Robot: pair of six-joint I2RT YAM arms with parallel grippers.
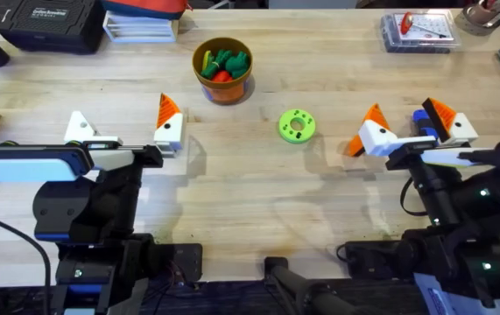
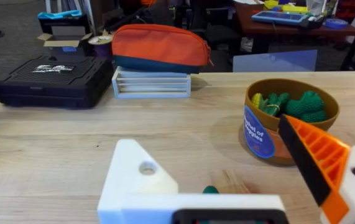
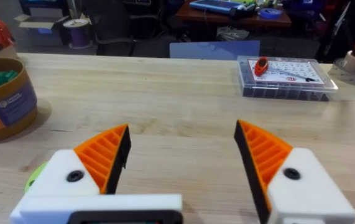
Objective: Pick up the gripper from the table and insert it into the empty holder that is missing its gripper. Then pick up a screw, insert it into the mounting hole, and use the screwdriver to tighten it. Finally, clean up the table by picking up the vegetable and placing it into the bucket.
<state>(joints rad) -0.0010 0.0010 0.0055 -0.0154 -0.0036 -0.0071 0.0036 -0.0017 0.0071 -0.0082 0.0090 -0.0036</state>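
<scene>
My left gripper (image 1: 124,127) is open. One side is the bare white holder (image 2: 137,177) with an empty mounting hole. The other side carries an orange ribbed finger (image 2: 317,155). A small dark green vegetable (image 2: 210,189) peeks up just over the gripper body, between the two. The orange-brown bucket (image 1: 223,80) stands beyond, holding bunched toy vegetables. My right gripper (image 1: 407,121) is open, with both orange pads (image 3: 106,155) in place. The blue screwdriver (image 1: 424,122) shows between its fingers. A scrap of orange (image 1: 353,146) pokes out by its left finger; I cannot tell if it is the loose gripper.
A lime-green disc (image 1: 297,125) with holes lies between the two grippers. At the back right is a clear parts box (image 1: 418,31). A black case (image 1: 48,24), a white tray and an orange pouch (image 2: 158,45) line the back left.
</scene>
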